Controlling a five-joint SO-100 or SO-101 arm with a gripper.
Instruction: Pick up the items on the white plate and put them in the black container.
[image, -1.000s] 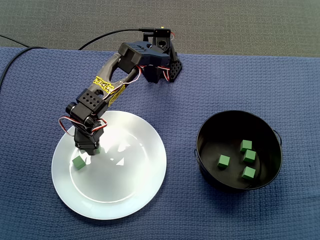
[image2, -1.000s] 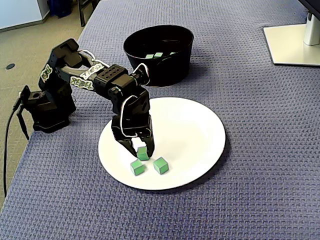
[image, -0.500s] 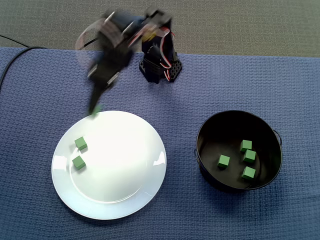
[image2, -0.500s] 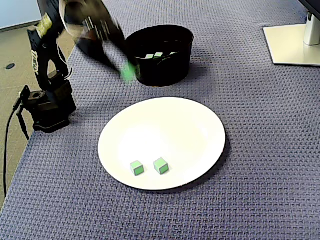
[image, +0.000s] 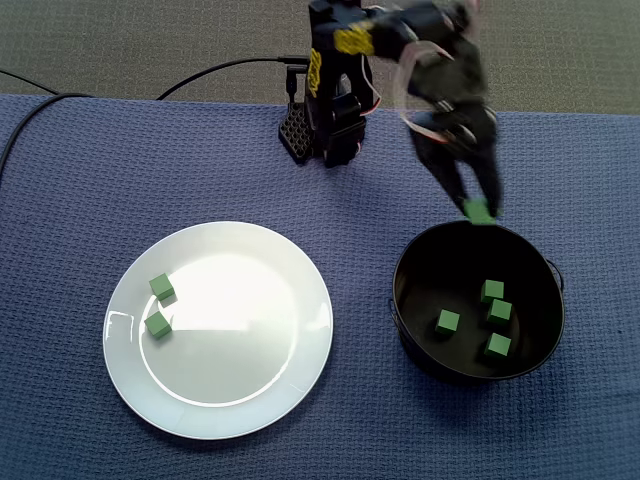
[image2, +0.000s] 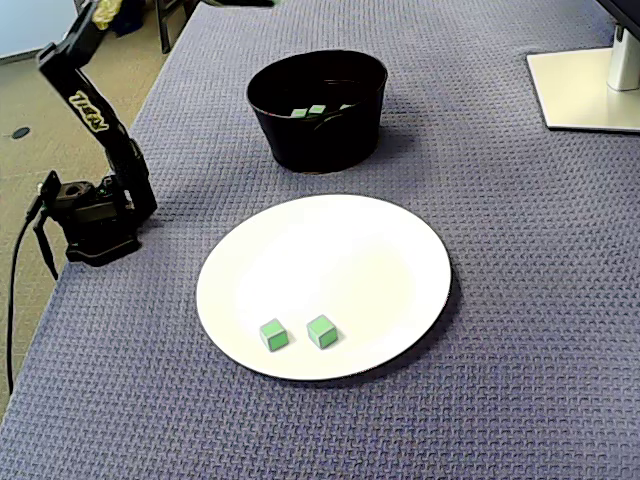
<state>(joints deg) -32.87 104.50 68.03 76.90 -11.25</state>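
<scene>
Blue cloth (image2: 520, 330) covers the whole table. Nearest in the side fixed view is the white plate (image2: 400, 230), with plate cubes down to two, (image2: 273, 335) and (image2: 322, 331), close together near its front-left rim.

There were three a second ago, with the pincer down on the plate around the third. The arm has since lifted and swung across, so the plate is now unobstructed. Only the arm base (image2: 95, 215) and lower link show in the side view; the rest runs off the top of the frame.

In the top-down view the gripper (image: 478, 207) is motion-blurred, fingers narrow and pinched on the carried cube (image: 481, 214). That cube hangs right at the upper rim of the black container (image: 398, 270), not clearly inside the opening.

The binned cubes number four, e.g. (image: 447, 322), same as before. So this is the fifth delivery, mid-transfer, with two more picks after it.

My read: carry a bit further inward before opening. A release here could clip the rim and bounce the cube onto the cloth.

Room: the cloth between plate and container is bare, so the return swing looks free. The cable (image: 220, 68) trails off behind the base. The stand foot (image2: 590, 85) sits well apart at the far right.
</scene>
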